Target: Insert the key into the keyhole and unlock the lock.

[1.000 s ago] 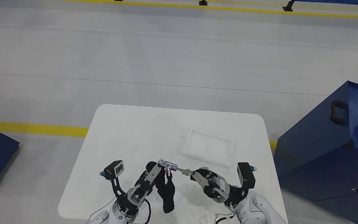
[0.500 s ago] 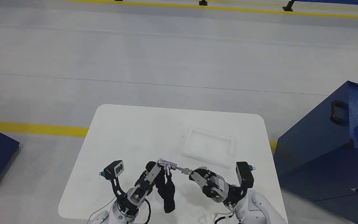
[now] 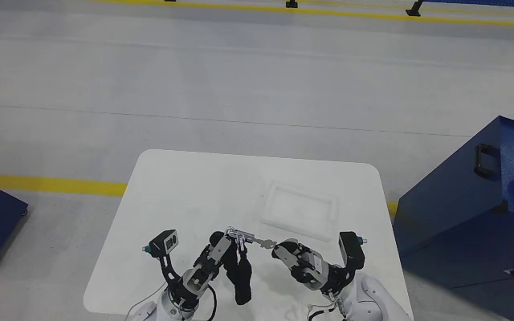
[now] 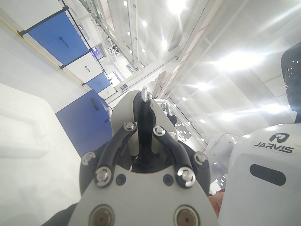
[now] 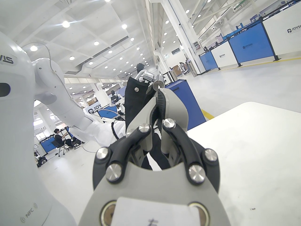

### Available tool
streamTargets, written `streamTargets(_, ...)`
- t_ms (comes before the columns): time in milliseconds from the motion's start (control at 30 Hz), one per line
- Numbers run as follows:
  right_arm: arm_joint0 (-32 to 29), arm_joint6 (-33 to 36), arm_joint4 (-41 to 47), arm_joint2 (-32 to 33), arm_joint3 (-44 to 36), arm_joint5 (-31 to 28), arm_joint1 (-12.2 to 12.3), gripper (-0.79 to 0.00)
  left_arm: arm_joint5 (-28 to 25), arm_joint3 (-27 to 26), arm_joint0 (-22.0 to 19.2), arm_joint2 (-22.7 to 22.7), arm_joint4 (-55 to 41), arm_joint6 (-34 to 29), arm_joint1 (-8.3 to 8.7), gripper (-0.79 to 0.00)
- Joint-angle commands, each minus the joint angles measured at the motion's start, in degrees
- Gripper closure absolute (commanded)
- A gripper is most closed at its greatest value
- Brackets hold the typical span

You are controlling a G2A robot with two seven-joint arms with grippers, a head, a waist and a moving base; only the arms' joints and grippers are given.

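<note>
Above the desk's near edge, we clamp the lock (image 3: 236, 234) steady in our left gripper (image 4: 143, 98) so our right gripper (image 5: 160, 90), fingers pinched on the key (image 3: 262, 243), can seat and turn it.

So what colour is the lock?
The lock is shiny silver metal; the right wrist view shows it best.

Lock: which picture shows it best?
The right wrist view: the lock is small and partly hidden, but more of its silver metal shows. The top view shows it tiny and far below; the left wrist view shows a silver sliver of it.
</note>
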Motion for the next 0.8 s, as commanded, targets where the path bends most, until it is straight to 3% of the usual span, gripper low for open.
streamTargets(0, -0.09, 0.02, -0.03, 0.06, -0.08, 0.0, 0.03, 0.0, 0.0, 0.0, 0.0, 0.0, 0.0, 0.0, 0.0, 0.0)
streamTargets(767, 0.45, 0.21, -0.13, -0.17, -0.02, 0.0, 0.15, 0.0, 0.0, 0.0, 0.0, 0.0, 0.0, 0.0, 0.0, 0.0)
